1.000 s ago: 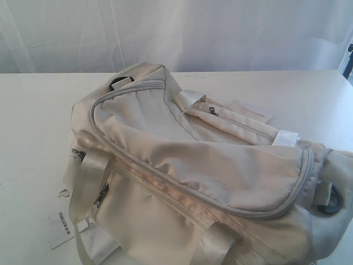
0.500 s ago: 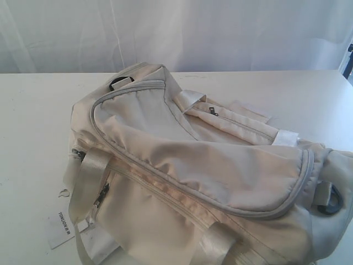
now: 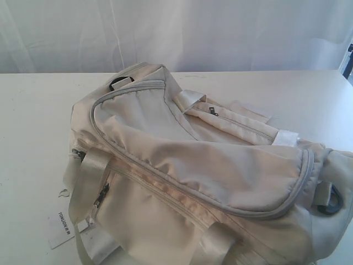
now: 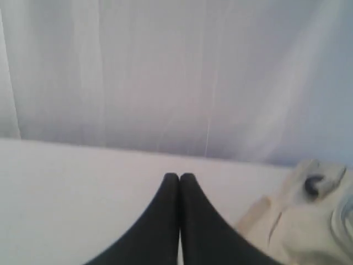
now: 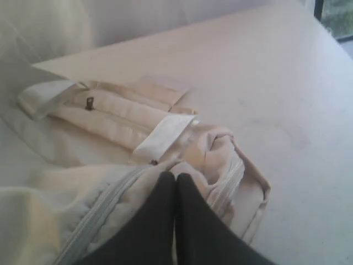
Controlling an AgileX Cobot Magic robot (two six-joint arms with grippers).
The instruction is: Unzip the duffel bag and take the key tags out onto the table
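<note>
- Paper tag (image 3: 59, 227) (white, with black print) lies flat on the counter (image 3: 33, 110) at the bag's 7 o'clock, just beside its near corner.
- Duffel bag (image 3: 220, 171), cream fabric, lies on the counter and fills most of the exterior view. Its long axis runs from 10 o'clock to 4 o'clock, and its near edge runs out of frame.
- Shiny off-white strap (image 3: 91, 179) crosses the bag's near side wall toward the 8 o'clock end.
- Grey zipper piping (image 3: 138, 163) outlines the top flap, which lies down over the body. Whether the zip is fully closed cannot be told.
- Right hand (image 5: 175, 178): black fingers pressed together with nothing between them, over the bag's crumpled end next to the piping. Contact with the fabric cannot be confirmed.
- Black D-ring (image 3: 331, 200) sits at the bag's 4 o'clock end, and a second D-ring (image 3: 121, 81) at the 10 o'clock end.
- Small metal zipper pull (image 3: 212, 112) sits on a pocket on the bag's far side, toward 12 o'clock.
- Left hand (image 4: 179, 178): fingers pressed together and empty, over bare counter, apart from the bag end that shows at the edge of its wrist view.
- Pale curtain (image 3: 176, 33) hangs behind the counter's far edge.
</note>
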